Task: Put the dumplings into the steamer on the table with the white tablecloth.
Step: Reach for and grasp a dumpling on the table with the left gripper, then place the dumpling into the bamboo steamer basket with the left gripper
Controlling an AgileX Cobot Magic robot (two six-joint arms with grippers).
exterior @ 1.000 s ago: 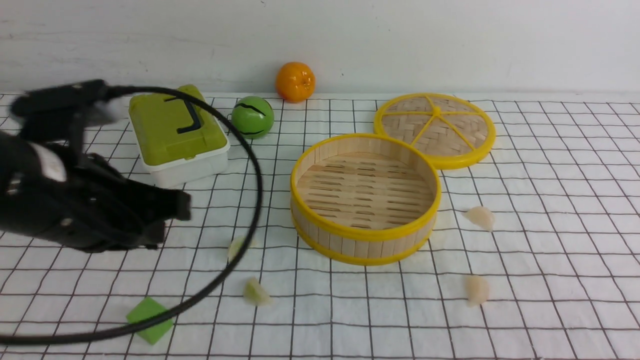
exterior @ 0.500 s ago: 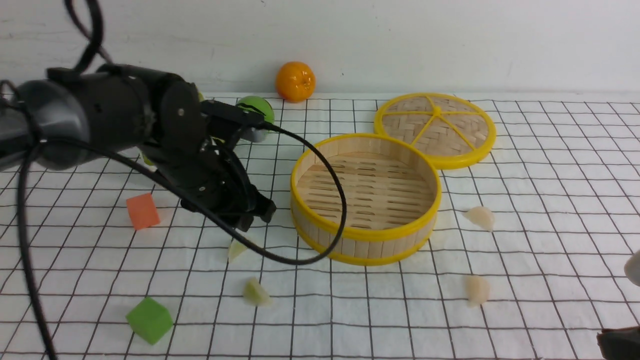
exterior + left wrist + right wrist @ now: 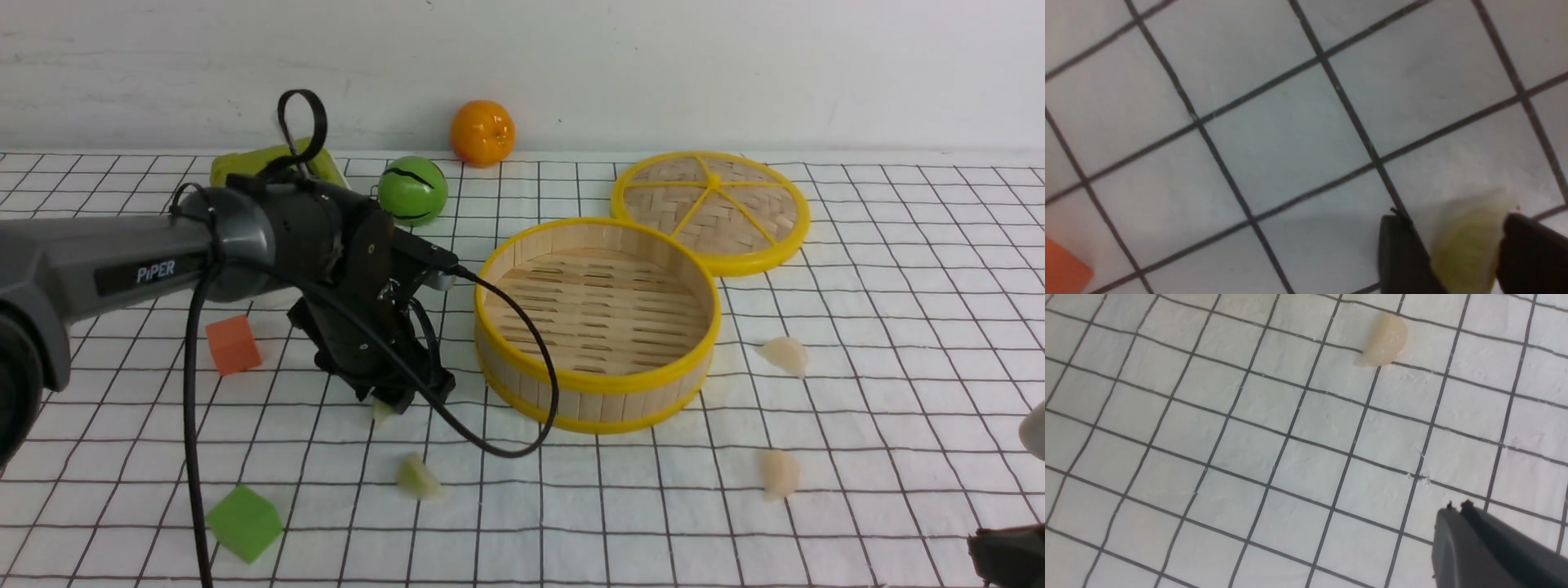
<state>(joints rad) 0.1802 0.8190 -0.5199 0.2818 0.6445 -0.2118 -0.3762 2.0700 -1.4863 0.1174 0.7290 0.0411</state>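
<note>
Bench [image 3: 898, 327]: steamer [image 3: 596, 400] at centre, empty. My left hand [image 3: 398, 400] is down just left of it, fingers apart, straddling a greenish dumpling [image 3: 1466, 253] that lies on the cloth; no clamping visible. My right hand [image 3: 1457, 507], closed and empty, is well away.

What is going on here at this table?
The left gripper is down on the table beside the steamer, its fingers either side of a greenish dumpling; whether it pinches it already is unclear. The steamer is empty. Three more dumplings lie on the table. The right gripper is shut, holding nothing.
</note>
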